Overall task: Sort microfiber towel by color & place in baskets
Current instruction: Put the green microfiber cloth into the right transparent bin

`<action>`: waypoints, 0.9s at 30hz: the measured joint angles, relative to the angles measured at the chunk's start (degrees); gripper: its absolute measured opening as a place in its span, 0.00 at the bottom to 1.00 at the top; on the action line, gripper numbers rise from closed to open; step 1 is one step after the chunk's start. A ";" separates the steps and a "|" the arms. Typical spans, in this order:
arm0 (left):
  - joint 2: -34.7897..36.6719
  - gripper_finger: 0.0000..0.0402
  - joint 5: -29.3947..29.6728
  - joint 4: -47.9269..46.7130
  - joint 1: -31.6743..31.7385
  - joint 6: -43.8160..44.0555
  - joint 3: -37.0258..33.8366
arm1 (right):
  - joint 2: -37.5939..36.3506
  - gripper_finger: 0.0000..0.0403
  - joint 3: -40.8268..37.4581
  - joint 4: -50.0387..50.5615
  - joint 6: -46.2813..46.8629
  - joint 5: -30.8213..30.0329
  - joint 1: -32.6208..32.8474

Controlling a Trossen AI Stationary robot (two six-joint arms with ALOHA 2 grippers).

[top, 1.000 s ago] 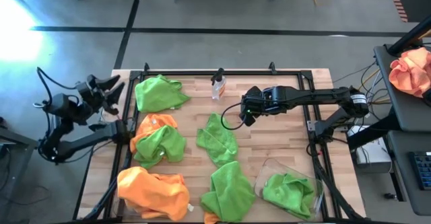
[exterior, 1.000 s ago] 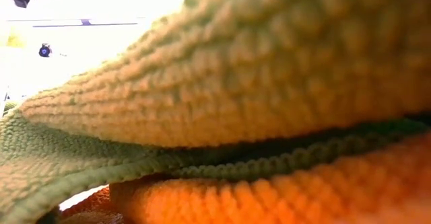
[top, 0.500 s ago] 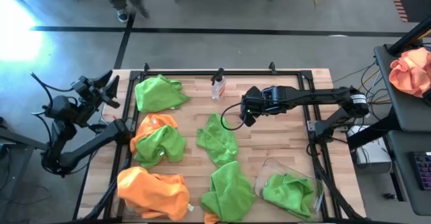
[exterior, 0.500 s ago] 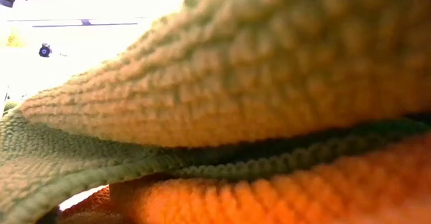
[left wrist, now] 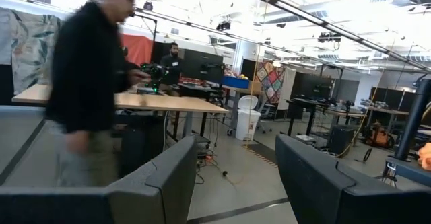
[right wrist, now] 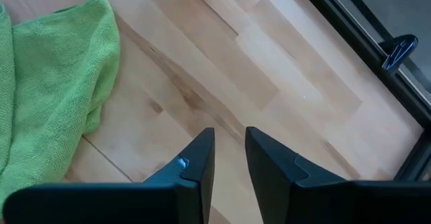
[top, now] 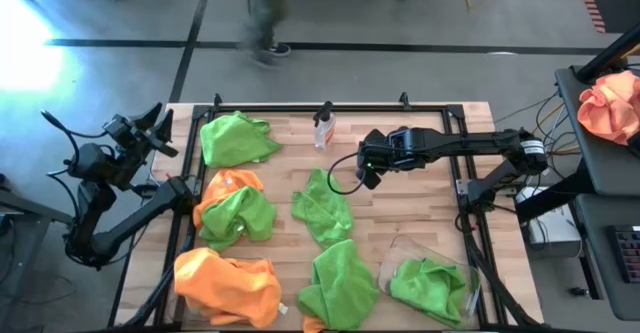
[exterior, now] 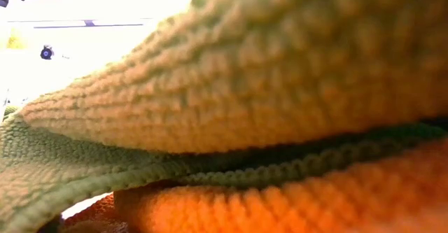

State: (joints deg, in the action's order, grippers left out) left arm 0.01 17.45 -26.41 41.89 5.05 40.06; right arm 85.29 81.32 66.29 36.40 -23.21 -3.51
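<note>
Several microfiber towels lie on the wooden table. A lime green one (top: 237, 138) is at the far left, and another green one lies over an orange one (top: 235, 211). More green ones are at the middle (top: 322, 206) (right wrist: 50, 83) and at the near edge (top: 340, 283). An orange towel (top: 228, 286) lies near left. A clear basket (top: 405, 248) near right holds a green towel (top: 430, 285). I cannot make out a second basket. My right gripper (top: 365, 173) (right wrist: 229, 138) hovers beside the middle green towel, its fingers a narrow gap apart. My left gripper (top: 160, 131) (left wrist: 236, 150) is raised off the table's left edge, partly open.
A small clear spray bottle (top: 323, 125) stands at the far middle of the table. A peach cloth bundle (top: 610, 103) lies on a side stand to the right. Towels (exterior: 245, 86) block the low view. A person (left wrist: 94, 89) walks past beyond the far edge.
My left arm has drawn a little toward the left, away from the table, with its gripper staying open. A person has walked across the floor beyond the far edge. The right arm and the towels have kept still.
</note>
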 joint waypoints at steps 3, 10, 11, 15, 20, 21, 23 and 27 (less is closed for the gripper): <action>0.00 0.46 0.00 0.00 0.00 0.01 0.01 | -0.01 0.21 0.00 -0.86 -0.26 0.01 0.00; 0.00 0.46 0.00 0.00 0.00 0.00 -0.01 | 0.00 0.20 0.00 -1.32 -1.12 0.03 0.00; 0.00 0.46 0.00 0.00 -0.02 0.01 -0.01 | 0.00 0.20 0.00 -1.33 -1.07 0.03 0.00; 0.00 0.46 0.00 0.53 -0.04 0.00 -0.01 | -0.01 0.18 0.00 -1.83 -0.64 0.05 0.00; 0.00 0.46 0.00 1.02 -0.04 -0.01 -0.03 | -0.01 0.19 0.00 -2.68 0.29 0.05 0.00; 0.00 0.46 0.00 1.03 -0.04 0.01 -0.03 | 0.01 0.19 0.00 -2.79 0.96 0.05 0.00; 0.00 0.46 0.00 1.03 -0.04 0.03 -0.03 | 0.01 0.20 0.00 -2.91 2.30 -0.16 0.00; 0.00 0.46 -0.01 1.03 -0.04 2.00 -0.01 | 0.01 0.21 0.00 -5.20 2.94 -0.86 0.00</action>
State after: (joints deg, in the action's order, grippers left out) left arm 0.01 17.44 -25.39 41.85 7.05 40.05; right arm 85.29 81.32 61.09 39.35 -24.08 -3.51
